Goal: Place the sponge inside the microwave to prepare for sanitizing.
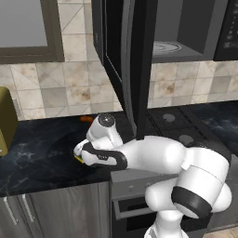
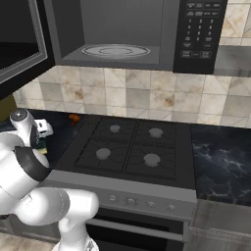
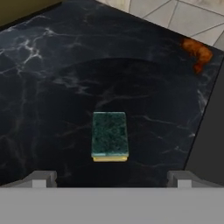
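Home kitchen, gas stove (image 2: 128, 149), open microwave (image 2: 117, 34) above, tiled backsplash (image 2: 147, 95), dark marble counter (image 3: 52, 87)

Small rectangular sponge (image 3: 109, 135): mottled, rough-looking dark green top over a matt yellow body. Black marble-look counter (image 3: 52, 87): polished, white-veined. Large black microwave (image 2: 147, 34): smooth matt grey interior, round glass turntable (image 2: 115, 50). Beige stone-look wall tiles (image 2: 147, 95): mottled.
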